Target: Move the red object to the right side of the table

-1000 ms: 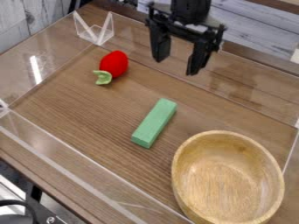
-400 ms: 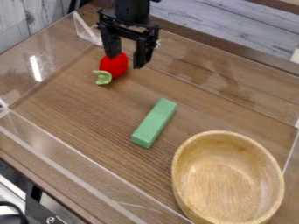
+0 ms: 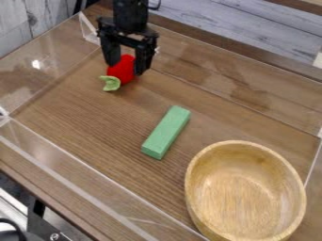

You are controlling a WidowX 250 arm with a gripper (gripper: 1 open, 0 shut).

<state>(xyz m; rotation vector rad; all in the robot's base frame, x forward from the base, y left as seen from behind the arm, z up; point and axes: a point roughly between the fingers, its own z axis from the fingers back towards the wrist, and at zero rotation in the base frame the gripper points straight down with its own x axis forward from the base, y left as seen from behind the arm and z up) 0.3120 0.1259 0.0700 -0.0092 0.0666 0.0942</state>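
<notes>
The red object (image 3: 120, 70) is a small glossy toy fruit with a light green stem, lying on the wood-grain table (image 3: 239, 104) toward its far left. My gripper (image 3: 127, 64) points down right over it, jaws open, one finger (image 3: 108, 55) at the fruit's left and the other at its right. The fingers hide the fruit's upper part. I cannot tell whether they touch it.
A green rectangular block (image 3: 167, 131) lies near the table's middle. A round wooden bowl (image 3: 246, 192) sits at the front right. Low clear acrylic walls (image 3: 75, 194) edge the table, and a clear stand sits behind the gripper at the far left.
The gripper has travelled left from the far middle and dropped lower, coming to straddle the red fruit. Its jaws stayed open. The fruit, block and bowl have not moved.
</notes>
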